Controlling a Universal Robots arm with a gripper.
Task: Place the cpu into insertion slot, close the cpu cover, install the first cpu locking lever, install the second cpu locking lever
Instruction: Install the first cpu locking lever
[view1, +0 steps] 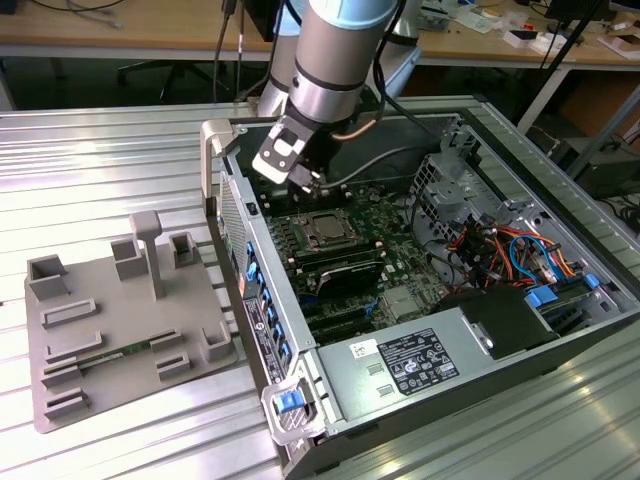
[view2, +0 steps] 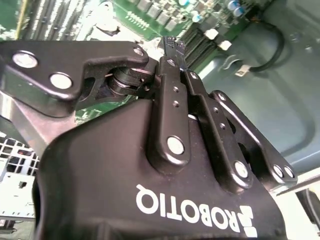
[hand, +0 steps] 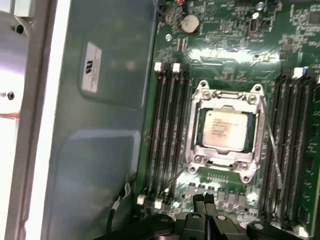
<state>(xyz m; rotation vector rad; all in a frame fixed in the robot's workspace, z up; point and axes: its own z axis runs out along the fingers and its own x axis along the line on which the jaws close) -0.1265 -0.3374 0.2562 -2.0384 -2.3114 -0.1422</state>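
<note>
In the first wrist view the cpu (hand: 225, 131), a silver-topped square chip, lies flat in the insertion slot (hand: 201, 91) on the green motherboard. The cpu cover (hand: 225, 157), a thin silver frame, lies down around the chip's edges. Thin wire levers run beside the socket, one (hand: 271, 145) along one side and one (hand: 179, 172) off a corner; I cannot tell whether they are latched. My gripper (hand: 205, 200) hovers just off the socket's edge, its black fingers (view2: 172, 47) shut together with nothing between them. In the exterior view the gripper (view1: 308, 183) hangs above the cpu (view1: 325, 230), toward the case's back.
Long black RAM slots (hand: 167, 130) flank the socket on both sides. The open computer case (view1: 250, 300) surrounds the board, with a power supply (view1: 410, 365) and coloured cables (view1: 510, 250) at the exterior view's right. A grey parts fixture (view1: 110, 330) sits on the ribbed metal table.
</note>
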